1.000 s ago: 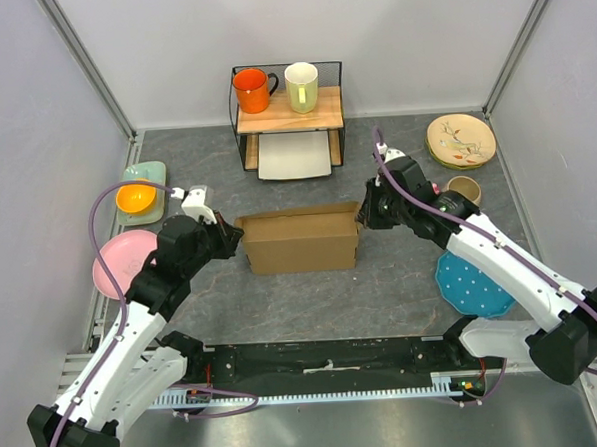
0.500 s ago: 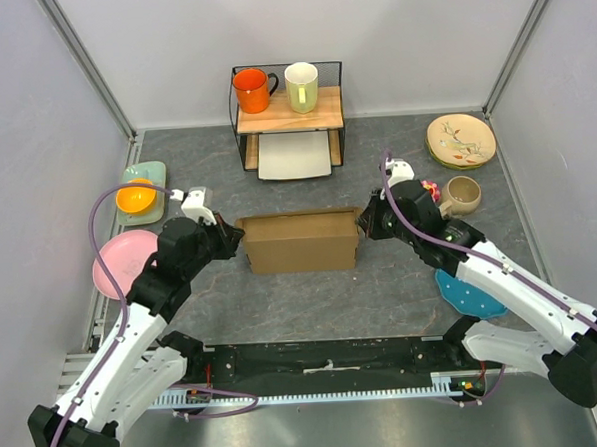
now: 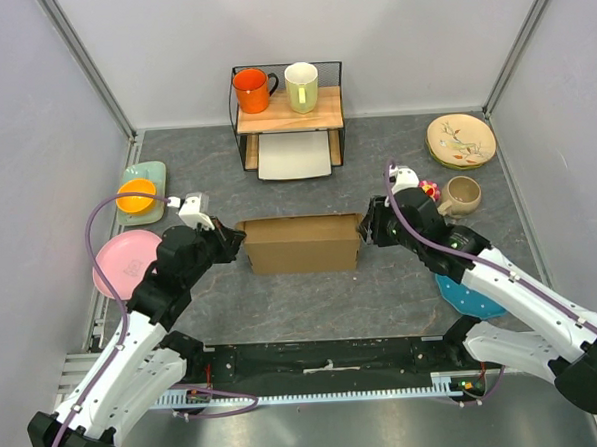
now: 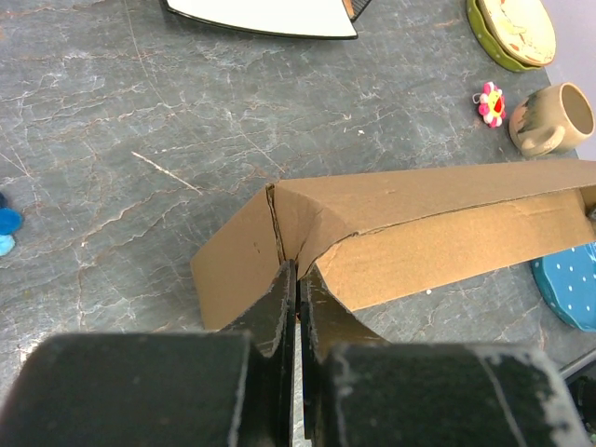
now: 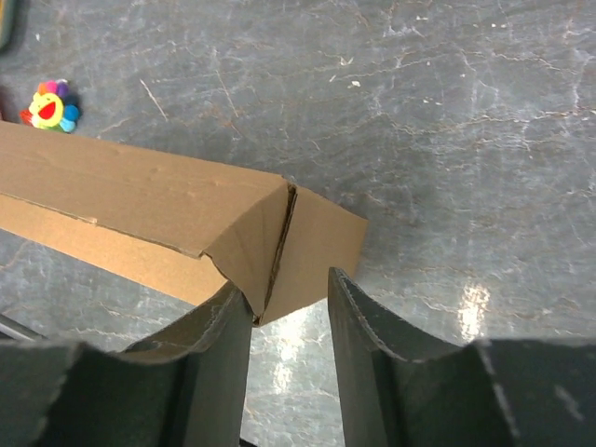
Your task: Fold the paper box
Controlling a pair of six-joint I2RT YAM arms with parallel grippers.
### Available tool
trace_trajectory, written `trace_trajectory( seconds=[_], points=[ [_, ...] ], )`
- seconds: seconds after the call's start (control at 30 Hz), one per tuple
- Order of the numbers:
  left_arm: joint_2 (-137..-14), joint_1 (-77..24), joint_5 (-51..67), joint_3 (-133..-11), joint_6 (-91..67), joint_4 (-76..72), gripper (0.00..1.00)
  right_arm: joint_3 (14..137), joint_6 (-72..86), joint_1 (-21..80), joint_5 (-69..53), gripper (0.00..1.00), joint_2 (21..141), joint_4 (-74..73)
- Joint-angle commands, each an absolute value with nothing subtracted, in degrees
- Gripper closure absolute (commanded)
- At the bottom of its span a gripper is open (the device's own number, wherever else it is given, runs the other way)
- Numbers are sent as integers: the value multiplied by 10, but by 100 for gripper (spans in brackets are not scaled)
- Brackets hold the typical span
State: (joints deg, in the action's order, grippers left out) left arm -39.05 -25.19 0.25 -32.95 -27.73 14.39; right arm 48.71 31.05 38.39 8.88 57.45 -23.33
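Observation:
The paper box [image 3: 302, 243], plain brown cardboard, lies across the middle of the table with its long walls raised. My left gripper [image 3: 233, 243] is at the box's left end. In the left wrist view the gripper [image 4: 297, 276] is shut, pinching the folded end corner of the box [image 4: 419, 214]. My right gripper [image 3: 365, 226] is at the right end. In the right wrist view that gripper [image 5: 287, 291] is open, its jaws astride the end corner of the box [image 5: 140, 196]. Its left finger [image 5: 228, 321] touches the cardboard and the other stands apart.
At the back stands a wooden shelf [image 3: 288, 112] with an orange mug [image 3: 252, 90], a pale mug [image 3: 301, 86] and a white tray [image 3: 295, 156] beneath. An orange bowl [image 3: 137, 197] and pink plate [image 3: 115, 265] lie left. A floral plate [image 3: 460, 140], beige cup [image 3: 463, 193], flower toy [image 3: 432, 188] and blue dotted plate [image 3: 464, 287] lie right.
My right gripper has opened and released the box's right end corner, and that arm has drawn slightly nearer. The left gripper stays shut on the left end.

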Motion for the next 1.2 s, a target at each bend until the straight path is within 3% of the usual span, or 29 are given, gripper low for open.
trace_trajectory(
  seconds=[0.0,0.2,0.87,0.97,1.17],
  points=[
    [-405,-254,-19,-315,-284,247,98,550,305,381,119,53,575,-311],
    [-403,-253,-21,-315,-284,248,98,608,300,381,125,51,581,-319],
    [-415,-255,-16,-318,-281,245,98,627,274,381,114,65,626,-307],
    [-414,-255,-14,-318,-279,245,98,628,270,381,113,70,635,-304],
    [-415,-255,-13,-317,-281,245,98,612,265,381,108,99,638,-295]
  ],
)
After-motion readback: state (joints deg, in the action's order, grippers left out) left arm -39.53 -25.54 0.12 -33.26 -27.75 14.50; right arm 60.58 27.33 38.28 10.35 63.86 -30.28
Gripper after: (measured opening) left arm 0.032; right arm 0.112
